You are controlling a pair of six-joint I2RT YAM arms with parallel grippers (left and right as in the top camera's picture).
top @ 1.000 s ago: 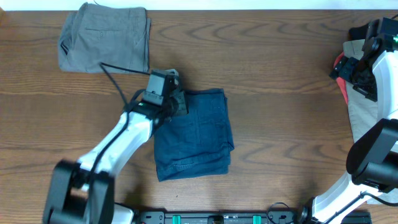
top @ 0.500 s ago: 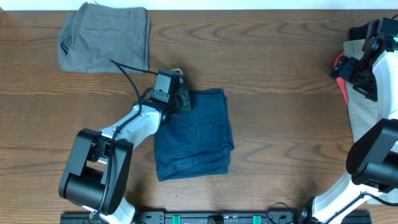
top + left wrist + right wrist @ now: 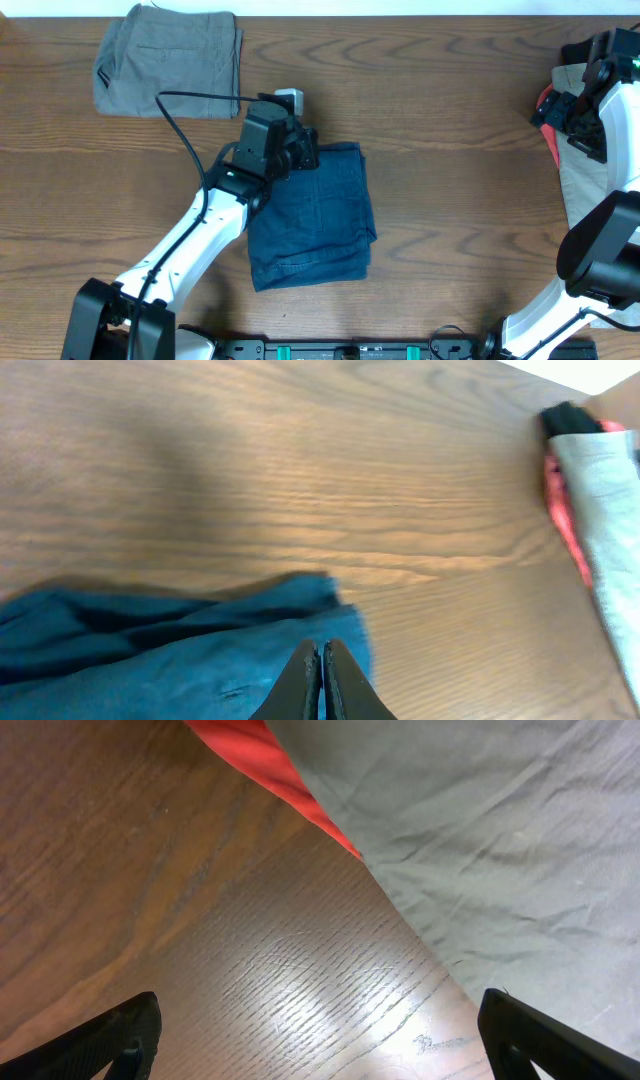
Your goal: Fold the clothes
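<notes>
The navy-blue shorts (image 3: 315, 220) lie folded into a rectangle at the table's middle. My left gripper (image 3: 305, 152) hovers over the middle of their top edge. In the left wrist view its fingers (image 3: 322, 655) are pressed together with nothing between them, just above the blue fabric (image 3: 170, 660) near its edge. My right gripper (image 3: 575, 118) is at the far right of the table, over the edge of a light garment. In the right wrist view its fingertips (image 3: 320, 1035) are wide apart and empty above bare wood.
Folded grey-olive shorts (image 3: 168, 62) lie at the back left. Beige khaki trousers (image 3: 580, 185) with a red item (image 3: 549, 130) lie at the right edge, also shown in the right wrist view (image 3: 480, 830) and, with the red item (image 3: 562, 500), in the left wrist view.
My left arm has swung and its gripper has moved up and right, from over the shorts' upper left part to over the middle of their top edge. The shorts and right arm have not moved.
</notes>
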